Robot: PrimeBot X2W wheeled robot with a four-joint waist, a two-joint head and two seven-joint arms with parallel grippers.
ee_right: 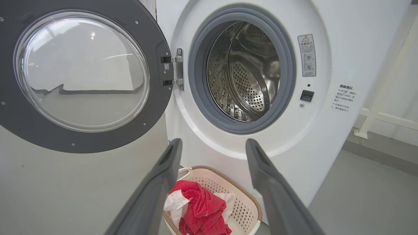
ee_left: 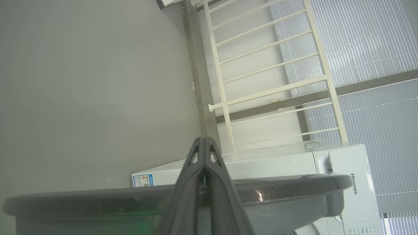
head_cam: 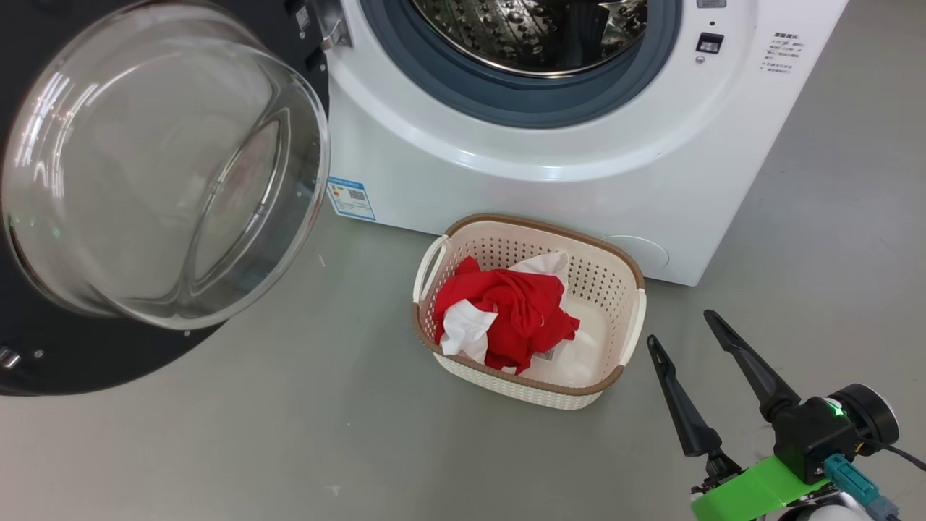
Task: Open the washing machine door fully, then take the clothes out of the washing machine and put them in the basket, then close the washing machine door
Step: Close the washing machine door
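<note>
Clothes (head_cam: 517, 307) lying in basket (head_cam: 606, 284); door (head_cam: 166, 166) hanging open, awaiting closing; left gripper (ee_left: 203, 141) pinching shut, empty; right gripper (head_cam: 680, 327) gaping wide, empty.

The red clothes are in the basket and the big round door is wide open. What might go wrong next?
1. The left gripper is shut and sits near the door's smooth rim; when it pushes the door closed, it might slip off.
2. The basket stands close in front of the washing machine, so the swinging door could perhaps clip it.
3. The open right gripper hovers beside the basket and might knock it.
</note>
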